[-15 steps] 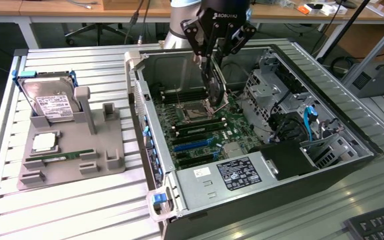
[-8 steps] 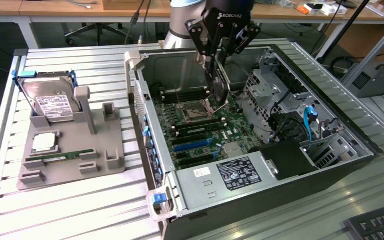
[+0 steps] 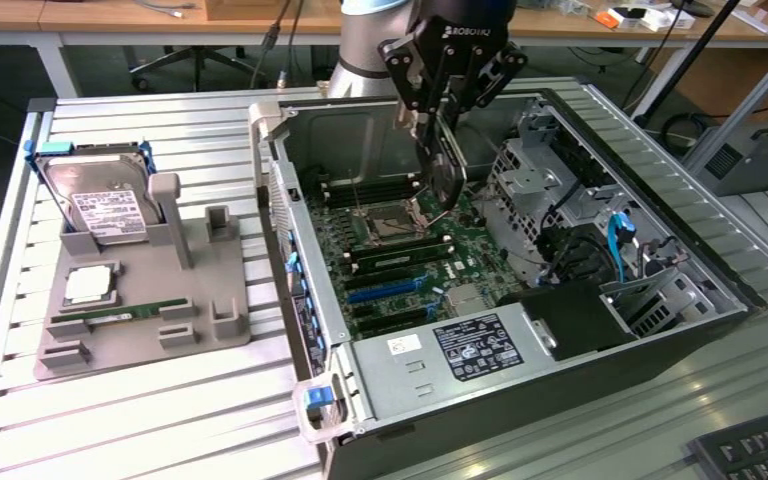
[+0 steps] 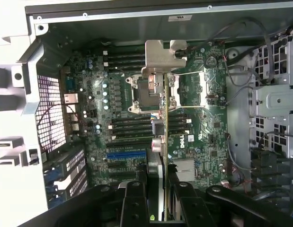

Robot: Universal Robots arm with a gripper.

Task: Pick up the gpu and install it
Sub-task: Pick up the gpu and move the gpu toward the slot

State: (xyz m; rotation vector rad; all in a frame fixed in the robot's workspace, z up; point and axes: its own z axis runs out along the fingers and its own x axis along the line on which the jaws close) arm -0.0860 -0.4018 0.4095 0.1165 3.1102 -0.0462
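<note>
My gripper (image 3: 440, 112) is shut on the gpu (image 3: 447, 175), a thin dark card that hangs upright below the fingers, inside the open computer case (image 3: 275, 190). The card's lower edge hovers above the motherboard (image 3: 418, 275), near the processor socket (image 3: 391, 222). In the wrist view the gpu (image 4: 163, 118) is seen edge-on, with its silver end bracket (image 4: 160, 56) at the far end. My black fingers (image 4: 134, 203) clamp it from both sides. The blue expansion slot (image 4: 125, 154) lies on the board beside the card's line, apart from it.
A grey fixture (image 3: 157, 300) at the exterior view's left holds a hard drive (image 3: 104, 205), a processor chip (image 3: 88, 285) and a green memory stick (image 3: 117, 315). Inside the case are the power supply (image 3: 451, 355) and the drive cage (image 3: 544, 190). A keyboard (image 3: 758, 450) lies near the corner.
</note>
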